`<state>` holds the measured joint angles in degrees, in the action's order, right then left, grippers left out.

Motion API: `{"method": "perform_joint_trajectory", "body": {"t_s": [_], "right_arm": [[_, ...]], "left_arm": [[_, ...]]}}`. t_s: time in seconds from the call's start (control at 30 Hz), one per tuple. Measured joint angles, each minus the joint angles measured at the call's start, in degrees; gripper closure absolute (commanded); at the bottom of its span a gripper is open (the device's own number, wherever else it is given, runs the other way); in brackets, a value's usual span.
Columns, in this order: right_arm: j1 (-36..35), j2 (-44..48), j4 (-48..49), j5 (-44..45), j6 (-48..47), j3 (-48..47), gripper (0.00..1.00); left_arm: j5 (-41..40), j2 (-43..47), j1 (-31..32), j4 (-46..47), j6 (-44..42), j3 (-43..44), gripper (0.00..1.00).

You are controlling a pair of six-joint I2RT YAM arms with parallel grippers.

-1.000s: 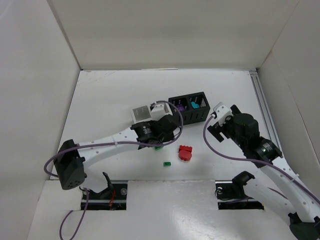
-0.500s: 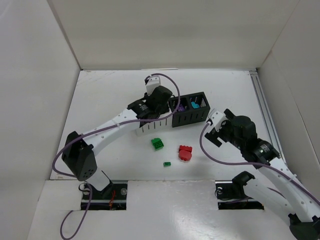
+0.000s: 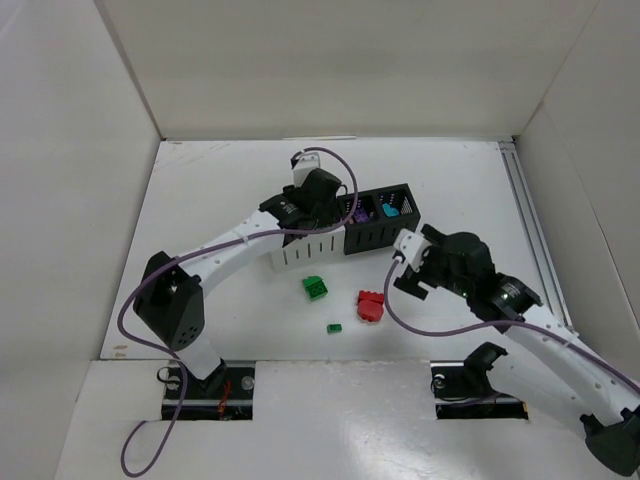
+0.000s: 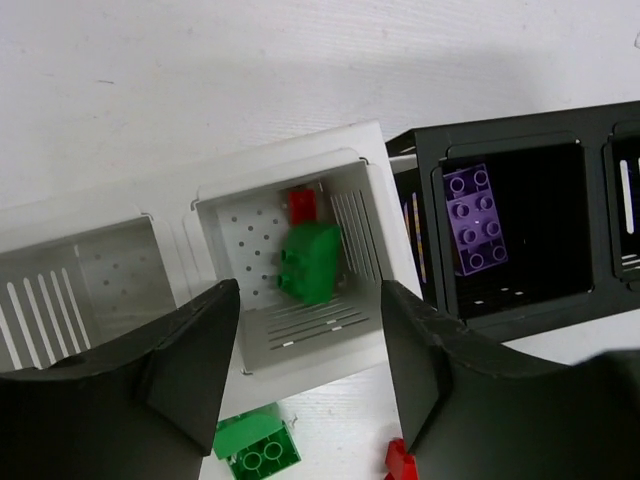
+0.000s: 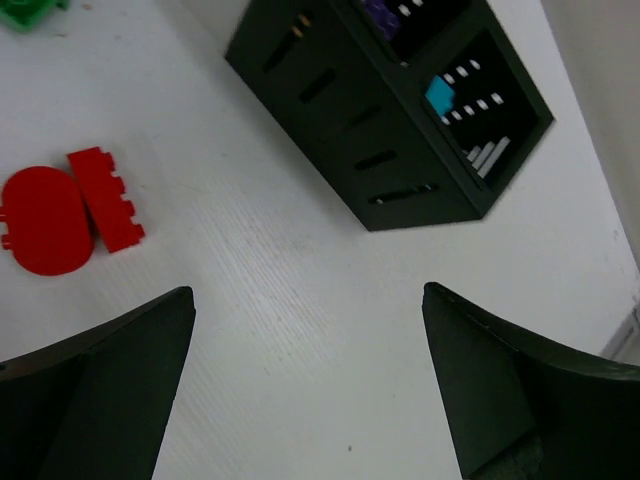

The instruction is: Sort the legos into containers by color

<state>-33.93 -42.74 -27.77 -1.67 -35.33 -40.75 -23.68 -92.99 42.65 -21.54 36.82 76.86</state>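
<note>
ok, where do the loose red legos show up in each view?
Top external: red legos at centre, just nearer the arm bases than the black bin.
Left wrist: only a red corner at the bottom edge, below the black bin.
Right wrist: left edge, mid-height; black bin at upper centre.
Shared landmark: the black bin.

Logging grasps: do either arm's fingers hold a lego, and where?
Nothing is held. Left gripper hangs open above a green lego in the white bin; right gripper open, empty.
</note>
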Motion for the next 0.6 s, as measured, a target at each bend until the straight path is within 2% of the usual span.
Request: {"method": "perform_joint_trajectory", "body": {"t_s": [0.17,0.2,0.27,0.43,0.6], "right_arm": [[-9.7,-4.6,4.0,-1.3,-1.0,2.1,0.02],[-11.8,-5.0,4.6,-1.8,-1.2,2.4,0.03],[-15.1,-6.3,6.3,-3.2,-1.9,2.8,0.04],[-21.7,-13.1,12.3,-7.2,-2.9,4.0,0.09],[-28.0,-24.7,16.0,-8.5,-4.2,4.1,0.15]], "left_arm": [[1.0,1.0,0.0,0.3,0.1,-1.1,0.32],[1.1,1.7,0.0,0.3,0.1,-1.8,0.18],[1.3,3.8,0.0,0.1,0.1,-3.3,0.0],[1.2,14.4,2.0,-0.1,-0.3,-7.7,0.0],[1.4,28.4,3.8,0.3,0.8,-15.5,0.0]]}}
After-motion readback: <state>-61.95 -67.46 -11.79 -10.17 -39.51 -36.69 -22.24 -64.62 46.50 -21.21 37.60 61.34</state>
